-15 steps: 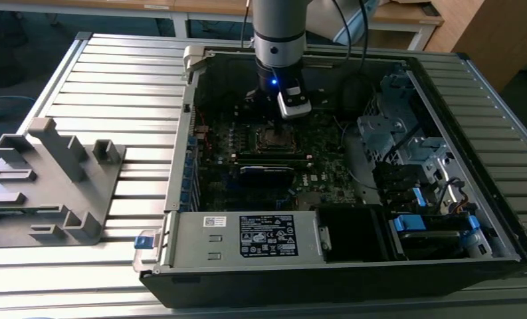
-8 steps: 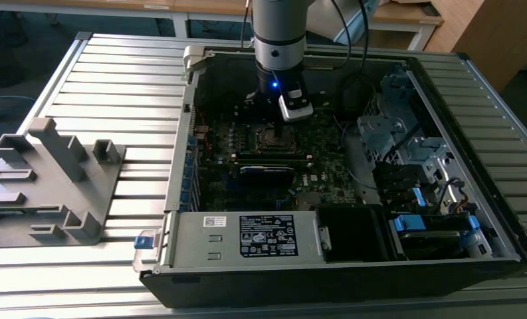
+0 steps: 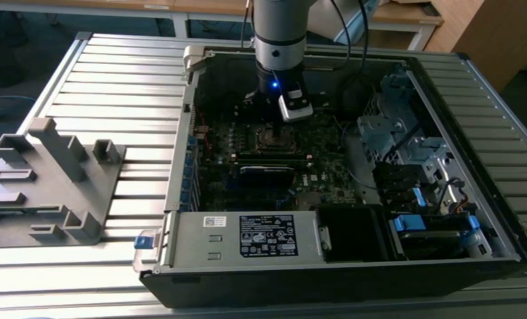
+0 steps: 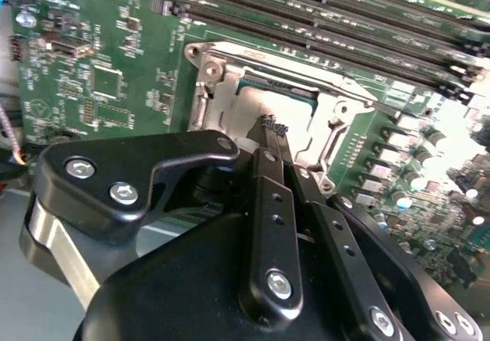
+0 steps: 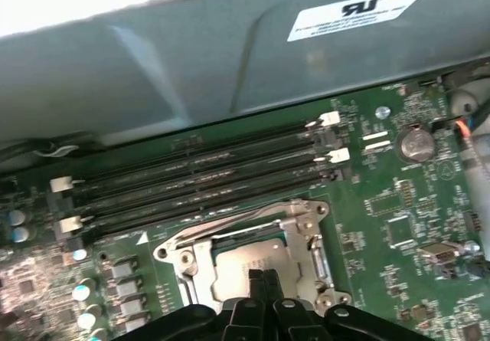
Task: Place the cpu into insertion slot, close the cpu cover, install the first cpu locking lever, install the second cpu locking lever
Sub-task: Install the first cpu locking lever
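One cpu (image 5: 243,268) seated, just beneath tool (image 5: 262,276)

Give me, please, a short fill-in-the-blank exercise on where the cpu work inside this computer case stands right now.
1. The cpu lies in the insertion slot, framed by the silvery cpu ____.
2. The gripper has its fingertips pressed ____ above the cpu.
3. In both wrist views, long black memory ____ run beside the socket.
4. In the exterior view, a grey fixture stands on the ____ of the case.

Missing words: cover; together; slots; left
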{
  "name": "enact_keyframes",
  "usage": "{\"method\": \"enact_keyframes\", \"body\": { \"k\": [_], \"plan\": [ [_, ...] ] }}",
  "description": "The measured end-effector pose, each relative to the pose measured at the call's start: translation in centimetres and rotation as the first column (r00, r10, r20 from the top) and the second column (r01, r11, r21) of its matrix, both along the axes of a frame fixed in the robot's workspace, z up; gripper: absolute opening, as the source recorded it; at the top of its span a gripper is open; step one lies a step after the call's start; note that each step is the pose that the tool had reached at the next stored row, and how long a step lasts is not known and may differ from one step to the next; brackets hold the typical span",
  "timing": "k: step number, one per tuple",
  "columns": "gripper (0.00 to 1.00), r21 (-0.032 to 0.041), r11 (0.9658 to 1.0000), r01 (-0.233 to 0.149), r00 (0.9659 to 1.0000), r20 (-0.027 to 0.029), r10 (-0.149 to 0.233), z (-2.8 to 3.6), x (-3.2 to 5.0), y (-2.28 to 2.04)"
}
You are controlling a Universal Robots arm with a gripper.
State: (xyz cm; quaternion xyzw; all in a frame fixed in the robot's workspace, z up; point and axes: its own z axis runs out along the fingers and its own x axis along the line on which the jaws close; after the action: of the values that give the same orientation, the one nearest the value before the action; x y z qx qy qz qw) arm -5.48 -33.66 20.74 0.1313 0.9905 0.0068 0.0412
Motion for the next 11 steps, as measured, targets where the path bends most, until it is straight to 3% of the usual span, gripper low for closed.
{"method": "enact_keyframes", "body": {
  "k": [1,3,8,11],
  "plan": [
    [0.11,0.0002,1.0,0.0,0.9999,-0.0123,0.0,-0.01,0.02,0.0],
    [0.11,-0.0001,1.0,0.0,0.9997,-0.0232,0.0,-0.01,0.03,0.0],
    [0.11,0.0,1.0,0.0,0.9996,-0.0278,0.0,-0.01,0.03,0.0],
    [0.11,0.0002,1.0,-0.004,0.9996,-0.0278,0.004,-0.04,0.08,0.0]
  ]
}}
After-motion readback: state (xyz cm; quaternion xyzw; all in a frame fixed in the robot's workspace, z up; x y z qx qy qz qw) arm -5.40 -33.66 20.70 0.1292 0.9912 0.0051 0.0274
